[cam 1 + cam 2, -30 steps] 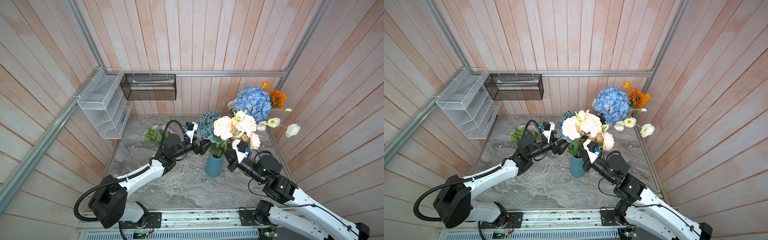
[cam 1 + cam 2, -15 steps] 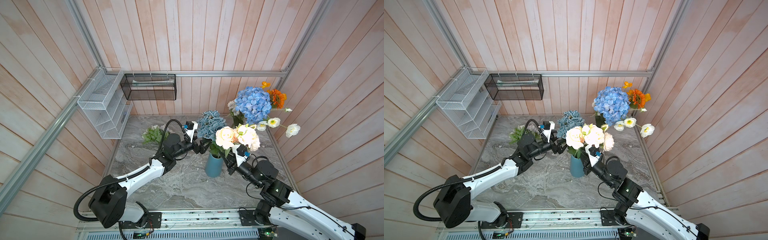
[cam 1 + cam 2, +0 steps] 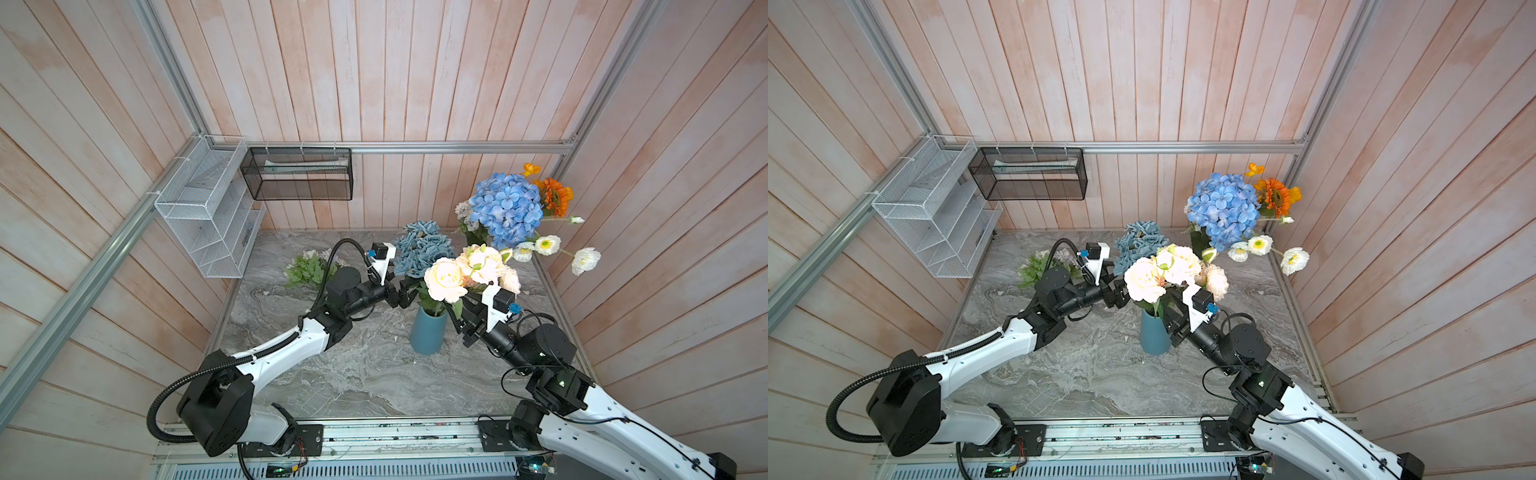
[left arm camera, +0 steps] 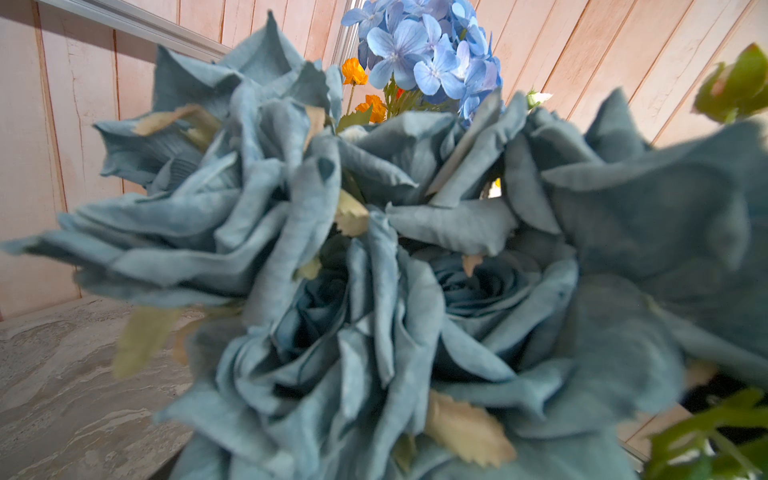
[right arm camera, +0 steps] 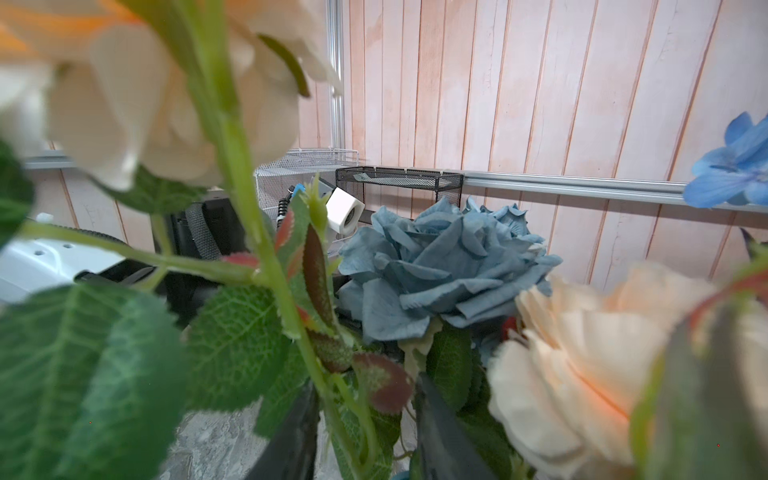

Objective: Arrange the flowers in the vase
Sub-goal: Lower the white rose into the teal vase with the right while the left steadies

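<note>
Marble tabletop (image 3: 365,374) inside pink plank walls (image 3: 374,83), both arms reaching in toward the middle. Back right corner: tall bunch of bright blue hydrangea (image 3: 507,205), orange blooms (image 3: 555,193) and white poppies (image 3: 547,244), standing well apart from the work, nearer the right arm. Back left: small pale bunch (image 3: 309,270) lying flat on the marble, nearer the left arm. Centre: dusty blue roses (image 3: 422,249) and peach roses (image 3: 469,272) massed above teal vase (image 3: 429,336), upright, peach leaves and stems dropping into its mouth, dusty blue stems hidden. Left gripper (image 3: 405,293) level with the stems on the vase's left, jaws spread wide, nothing visibly clamped; contact with the stems not discernible. Right gripper (image 5: 365,386) just beside the vase on its right, under the peach heads, jaws parted, peach rose stem (image 5: 239,174) running loose between the dark fingers (image 5: 440,436). Stem axis near upright, leading down from the gripper toward the vase; likely next, backing the right arm out along its own line, clear of the leaves, so as not to drag the stem. Gap around the stem shown only by the right wrist view, hidden under blooms from above; vase body plain only in both top views. Left wrist view filled with dusty blue petals, no fingers in sight.
</note>
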